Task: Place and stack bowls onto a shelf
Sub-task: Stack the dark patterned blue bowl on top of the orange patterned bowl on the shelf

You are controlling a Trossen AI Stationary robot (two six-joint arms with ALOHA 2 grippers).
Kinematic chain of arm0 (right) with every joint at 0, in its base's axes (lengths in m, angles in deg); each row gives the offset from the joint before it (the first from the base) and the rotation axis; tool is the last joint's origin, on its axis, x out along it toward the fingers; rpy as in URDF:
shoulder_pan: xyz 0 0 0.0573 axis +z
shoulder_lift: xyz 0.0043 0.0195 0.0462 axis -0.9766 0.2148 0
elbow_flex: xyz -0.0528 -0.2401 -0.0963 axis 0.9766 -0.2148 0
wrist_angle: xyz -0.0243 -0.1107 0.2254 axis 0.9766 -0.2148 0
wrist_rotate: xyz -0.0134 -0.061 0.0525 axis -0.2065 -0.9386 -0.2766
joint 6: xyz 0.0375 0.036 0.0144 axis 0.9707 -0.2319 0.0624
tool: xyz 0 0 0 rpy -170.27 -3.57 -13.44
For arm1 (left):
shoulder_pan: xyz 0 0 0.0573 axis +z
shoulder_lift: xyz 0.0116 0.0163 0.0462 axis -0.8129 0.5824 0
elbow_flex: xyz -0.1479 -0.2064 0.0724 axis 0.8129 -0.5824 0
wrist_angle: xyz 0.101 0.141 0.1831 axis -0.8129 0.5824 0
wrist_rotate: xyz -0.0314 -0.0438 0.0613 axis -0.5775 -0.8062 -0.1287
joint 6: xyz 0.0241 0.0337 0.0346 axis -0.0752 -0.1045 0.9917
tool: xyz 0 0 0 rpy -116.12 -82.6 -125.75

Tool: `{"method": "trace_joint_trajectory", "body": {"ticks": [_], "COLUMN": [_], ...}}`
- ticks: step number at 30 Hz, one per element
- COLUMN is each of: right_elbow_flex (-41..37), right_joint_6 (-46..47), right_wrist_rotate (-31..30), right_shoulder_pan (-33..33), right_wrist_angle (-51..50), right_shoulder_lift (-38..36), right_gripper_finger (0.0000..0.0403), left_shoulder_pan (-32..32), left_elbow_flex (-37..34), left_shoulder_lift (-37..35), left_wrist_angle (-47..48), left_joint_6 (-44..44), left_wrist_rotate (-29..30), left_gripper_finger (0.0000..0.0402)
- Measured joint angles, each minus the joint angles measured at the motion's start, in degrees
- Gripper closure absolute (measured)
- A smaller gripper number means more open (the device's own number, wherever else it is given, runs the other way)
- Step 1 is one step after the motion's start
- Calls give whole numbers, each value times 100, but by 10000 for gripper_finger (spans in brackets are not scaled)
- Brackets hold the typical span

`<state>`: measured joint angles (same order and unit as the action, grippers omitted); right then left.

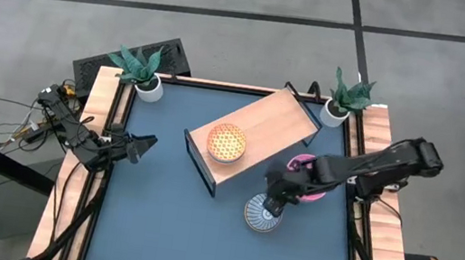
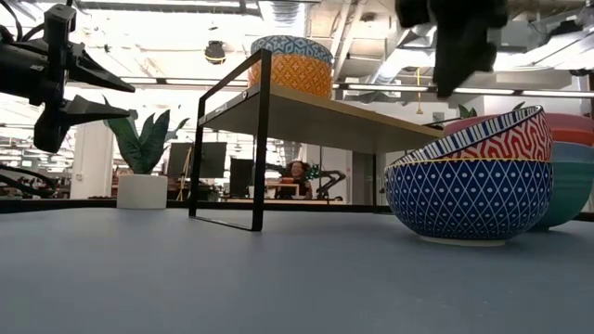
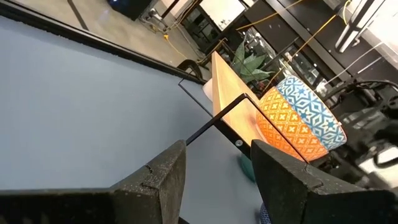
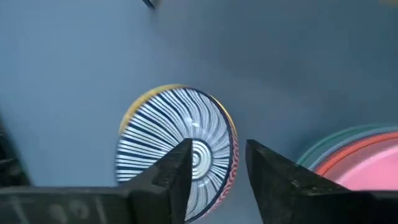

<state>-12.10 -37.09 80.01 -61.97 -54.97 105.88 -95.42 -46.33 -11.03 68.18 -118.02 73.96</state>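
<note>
A yellow-orange bowl (image 1: 225,142) sits upright on the light-wood shelf (image 1: 275,122); a striped blue bowl (image 1: 263,214) lies on the tabletop beside stacked pink-and-teal bowls (image 1: 309,182).

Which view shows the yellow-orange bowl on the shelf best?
Left wrist view: the yellow-orange bowl is large on the right, side pattern clear, sitting on the shelf. High view shows only its patterned inside from above. Low view catches its side at the shelf's near end. Right wrist view misses it.
</note>
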Motion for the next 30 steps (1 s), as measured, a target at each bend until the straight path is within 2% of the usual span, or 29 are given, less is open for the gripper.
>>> {"method": "trace_joint_trajectory", "body": {"ticks": [7, 16, 23, 26, 30], "right_elbow_flex": [0, -2, 4, 48, 205], "right_joint_6": [-130, -153, -345, -351, -364], "right_wrist_rotate": [26, 53, 595, 639, 616], "right_shoulder_pan": [6, 8, 53, 93, 82], "right_wrist_angle": [-49, -318, -444, -519, -585], "right_shoulder_lift": [590, 769, 1167, 1290, 1320], "right_gripper_finger": [220, 237, 252, 275, 348], "left_shoulder_pan": [0, 0, 0, 0, 0], "left_elbow_flex": [0, 0, 0, 0, 0], "left_shoulder_lift": [0, 0, -1, -2, -1], "left_wrist_angle": [5, 98, 111, 122, 129], "left_joint_6": [2, 5, 96, 101, 66], "left_wrist_rotate": [-1, -1, 47, 92, 138], "left_gripper_finger": [236, 236, 236, 236, 236]}}
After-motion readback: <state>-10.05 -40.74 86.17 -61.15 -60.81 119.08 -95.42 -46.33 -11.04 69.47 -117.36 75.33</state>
